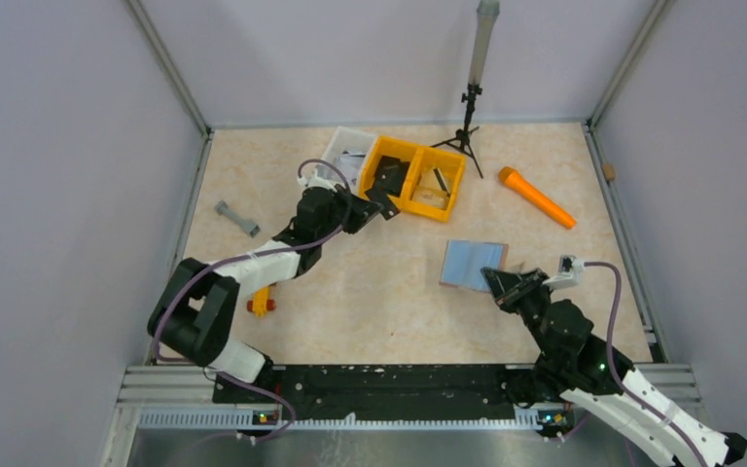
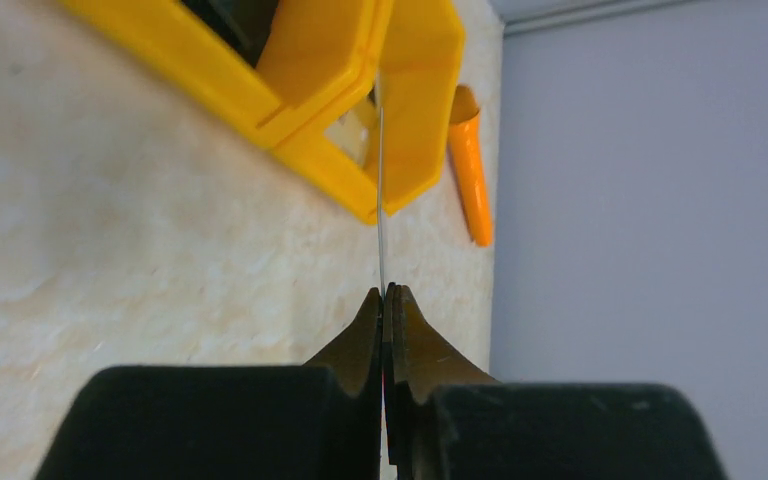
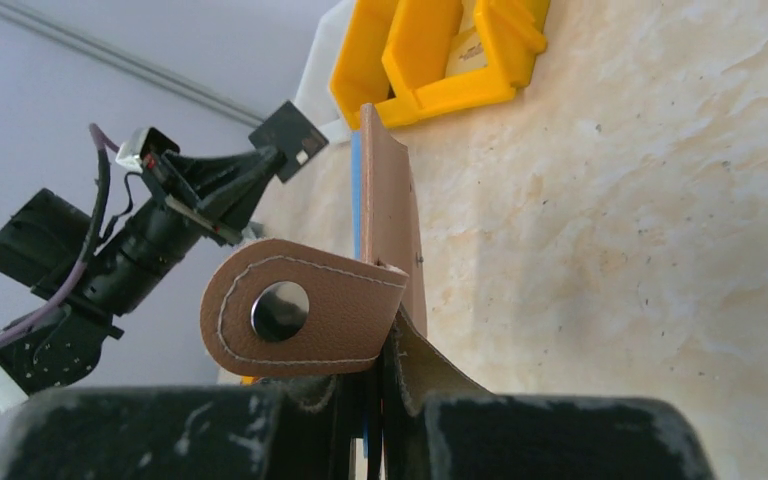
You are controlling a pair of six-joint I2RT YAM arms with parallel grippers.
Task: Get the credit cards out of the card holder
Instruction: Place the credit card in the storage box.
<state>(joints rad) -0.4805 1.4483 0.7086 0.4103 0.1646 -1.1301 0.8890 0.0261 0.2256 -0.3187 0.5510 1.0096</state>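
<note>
My right gripper (image 1: 501, 280) is shut on the edge of the card holder (image 1: 474, 265), which is held open with its pale blue-grey inside facing up. In the right wrist view the holder (image 3: 388, 215) stands edge-on between the jaws of my right gripper (image 3: 380, 345), reddish-brown outside, its snap tab (image 3: 300, 320) folded to the left. My left gripper (image 1: 368, 206) is shut on a black credit card (image 1: 383, 199) at the front left corner of the yellow bin (image 1: 450, 185). That card shows edge-on in the left wrist view (image 2: 380, 200) and flat in the right wrist view (image 3: 288, 140). I see no greyish card.
The yellow two-compartment bin holds dark items, and a white tray (image 1: 348, 144) stands to the left of it. An orange cone-shaped object (image 1: 537, 197) lies at the right, a grey dumbbell-shaped piece (image 1: 237, 218) at the left, and a small orange-red item (image 1: 261, 304) by the left arm. A tripod (image 1: 466, 122) stands at the back.
</note>
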